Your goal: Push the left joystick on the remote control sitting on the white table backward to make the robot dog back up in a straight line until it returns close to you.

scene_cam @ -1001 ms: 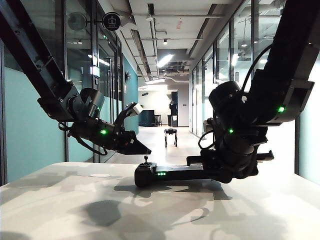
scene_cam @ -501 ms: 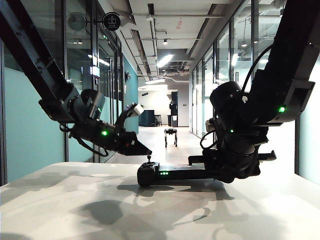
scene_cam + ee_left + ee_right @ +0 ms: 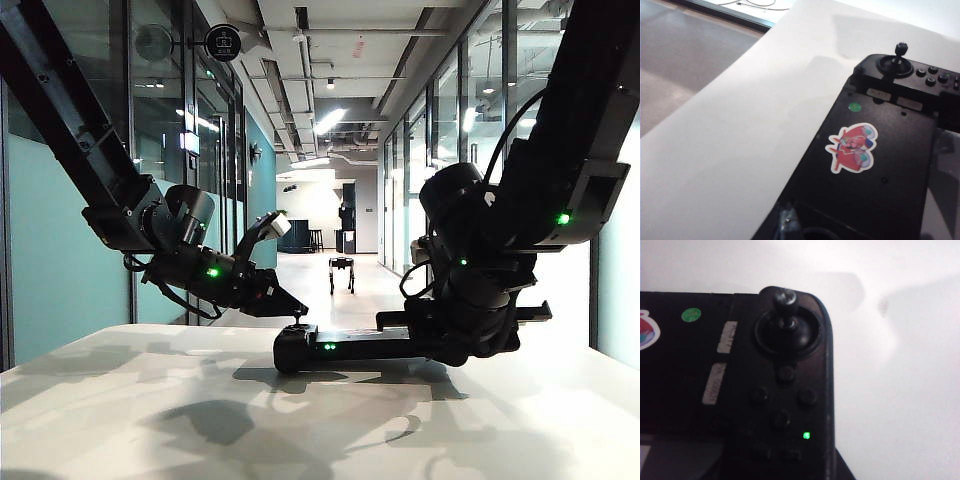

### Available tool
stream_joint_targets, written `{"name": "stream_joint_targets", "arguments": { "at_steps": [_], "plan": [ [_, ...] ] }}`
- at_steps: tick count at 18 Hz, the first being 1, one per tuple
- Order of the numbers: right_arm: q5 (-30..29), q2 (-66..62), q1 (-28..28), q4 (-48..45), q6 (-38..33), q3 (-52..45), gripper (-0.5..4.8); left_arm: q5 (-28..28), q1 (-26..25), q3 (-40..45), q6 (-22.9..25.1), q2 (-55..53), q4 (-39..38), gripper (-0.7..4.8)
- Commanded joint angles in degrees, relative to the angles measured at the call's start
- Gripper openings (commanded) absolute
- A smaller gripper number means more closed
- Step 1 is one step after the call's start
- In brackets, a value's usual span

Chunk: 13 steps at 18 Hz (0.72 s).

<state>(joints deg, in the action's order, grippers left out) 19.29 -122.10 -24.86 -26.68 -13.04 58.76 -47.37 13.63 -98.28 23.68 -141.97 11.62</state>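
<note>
Low table-level exterior; both wrists close above (perhaps tilted) remote control (image 3: pixel 875 150)

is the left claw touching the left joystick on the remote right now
Cannot tell. In the exterior view the left claw sits right at the left joystick, too dark to show contact or gap. The left wrist view shows the stick alone.

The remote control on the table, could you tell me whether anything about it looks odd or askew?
Nothing stands out: the remote control lies flat on the white table, its left joystick upright, with the left gripper beside it.
</note>
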Motion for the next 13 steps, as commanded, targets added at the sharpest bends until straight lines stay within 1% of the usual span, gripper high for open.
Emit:
{"name": "stream_joint_targets", "arguments": {
  "at_steps": [1, 6, 8, 10, 11, 13],
  "plan": [
    [0.0, 0.6, -0.2, -1.8, -0.2, 0.3, 1.57, -0.5, 0.1, -1.0, -0.1, -0.2, 0.3, -0.07],
    [0.0, 0.6, -0.2, -1.9, -0.2, 0.3, 1.57, -0.4, 0.1, -1.1, 0.0, -0.2, 0.2, -0.07],
    [0.0, 0.6, -0.2, -1.8, -0.2, 0.3, 1.57, -0.4, 0.2, -1.7, 1.6, -0.2, -1.4, -0.07],
    [0.0, 0.6, -0.2, -1.9, -0.2, 0.3, 1.57, -0.4, 0.2, -1.8, 1.7, -0.2, -2.0, -0.07],
    [0.0, 0.6, -0.2, -1.9, -0.2, 0.3, 1.57, -0.4, 0.2, -1.8, 3.0, -0.2, -2.9, -0.07],
    [0.0, 0.6, -0.2, -1.9, -0.2, 0.3, 1.57, -0.2, 0.2, -1.8, 3.6, -0.2, -3.3, -0.07]
  ]
}}
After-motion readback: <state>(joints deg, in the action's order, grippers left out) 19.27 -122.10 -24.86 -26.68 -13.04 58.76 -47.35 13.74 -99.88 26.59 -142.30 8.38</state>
